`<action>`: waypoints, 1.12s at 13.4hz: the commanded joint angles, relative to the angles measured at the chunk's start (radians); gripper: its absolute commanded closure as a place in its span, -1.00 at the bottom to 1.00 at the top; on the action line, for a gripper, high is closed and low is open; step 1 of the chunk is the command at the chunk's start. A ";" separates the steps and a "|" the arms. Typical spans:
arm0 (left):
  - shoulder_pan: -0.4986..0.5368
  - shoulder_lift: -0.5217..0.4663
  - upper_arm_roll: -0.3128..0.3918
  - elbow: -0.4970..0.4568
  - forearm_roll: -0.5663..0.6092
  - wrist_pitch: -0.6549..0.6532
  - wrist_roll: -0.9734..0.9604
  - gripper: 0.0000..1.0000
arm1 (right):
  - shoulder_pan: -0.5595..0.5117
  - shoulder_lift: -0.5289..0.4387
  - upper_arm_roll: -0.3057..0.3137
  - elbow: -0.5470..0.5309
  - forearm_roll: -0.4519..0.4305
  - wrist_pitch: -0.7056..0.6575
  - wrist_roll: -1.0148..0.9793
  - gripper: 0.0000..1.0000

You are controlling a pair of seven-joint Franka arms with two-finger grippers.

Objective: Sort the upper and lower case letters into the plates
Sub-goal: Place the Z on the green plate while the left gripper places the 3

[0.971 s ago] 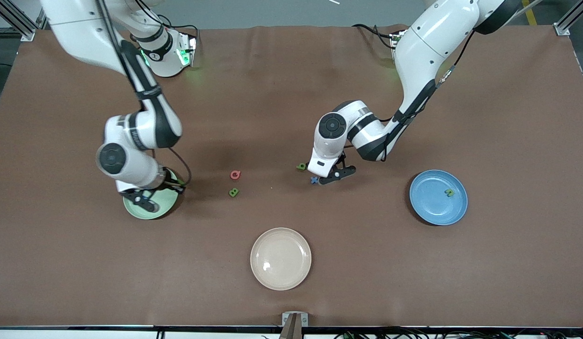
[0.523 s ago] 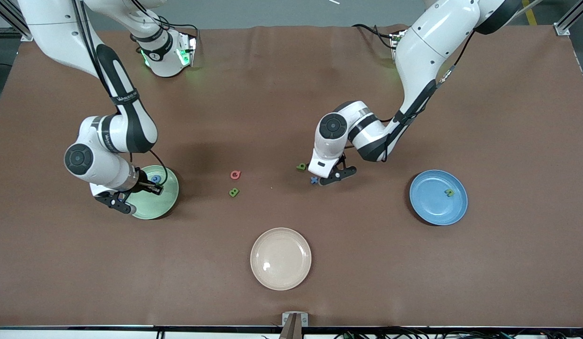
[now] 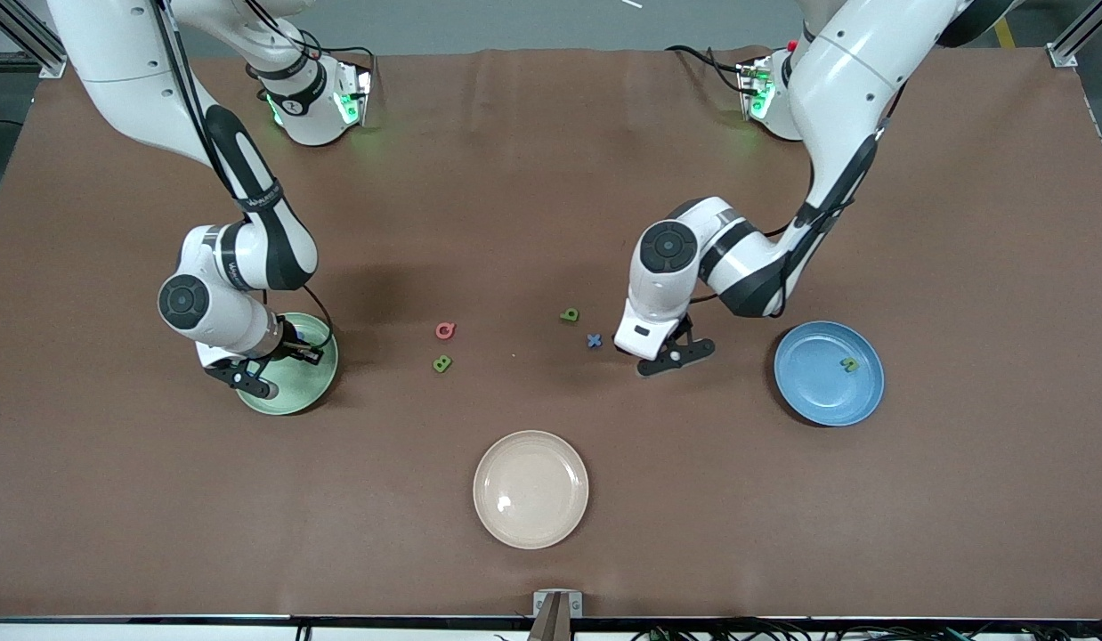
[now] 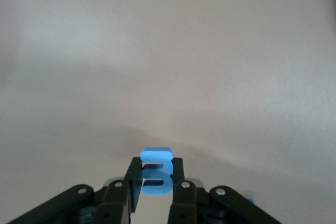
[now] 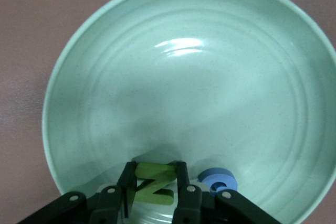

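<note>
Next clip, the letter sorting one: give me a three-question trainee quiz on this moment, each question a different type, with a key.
1. True or false: the cream plate holds a letter.
2. The left gripper is shut on: A) a blue letter B) a red letter C) nothing.
3. Fill in: the right gripper, shut on a green letter, is over the ____ plate.

Key: 1 false; 2 A; 3 pale green.

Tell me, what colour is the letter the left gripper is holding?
Bright blue letter. The left wrist view shows it best.
</note>
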 commanded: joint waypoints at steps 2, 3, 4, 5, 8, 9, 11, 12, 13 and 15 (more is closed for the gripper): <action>0.081 -0.090 -0.013 -0.005 -0.100 -0.078 0.173 0.70 | -0.003 0.000 0.008 -0.012 0.004 0.009 -0.009 0.65; 0.104 -0.102 -0.014 -0.009 -0.102 -0.100 0.190 0.72 | -0.003 0.000 0.006 -0.009 0.004 0.003 -0.009 -0.15; 0.124 -0.114 -0.014 -0.016 -0.102 -0.112 0.204 0.74 | -0.005 -0.003 0.008 -0.004 0.004 -0.002 -0.003 -0.99; 0.150 -0.127 -0.019 -0.031 -0.102 -0.120 0.227 0.75 | -0.005 -0.012 0.006 0.010 0.004 -0.022 -0.007 -1.00; 0.301 -0.154 -0.103 -0.077 -0.103 -0.120 0.337 0.75 | 0.000 -0.027 0.008 0.161 0.005 -0.287 0.041 -1.00; 0.376 -0.156 -0.152 -0.094 -0.102 -0.120 0.372 0.74 | 0.011 -0.027 0.014 0.212 0.005 -0.354 0.093 -1.00; 0.505 -0.162 -0.230 -0.135 -0.102 -0.120 0.450 0.74 | 0.078 -0.027 0.019 0.228 0.008 -0.366 0.190 -1.00; 0.555 -0.167 -0.249 -0.158 -0.100 -0.120 0.490 0.74 | 0.125 -0.024 0.019 0.228 0.010 -0.347 0.262 -1.00; 0.584 -0.170 -0.254 -0.175 -0.100 -0.120 0.524 0.74 | 0.162 -0.021 0.019 0.223 0.014 -0.312 0.323 -1.00; 0.629 -0.179 -0.254 -0.213 -0.091 -0.112 0.590 0.74 | 0.233 -0.013 0.019 0.206 0.021 -0.245 0.423 -1.00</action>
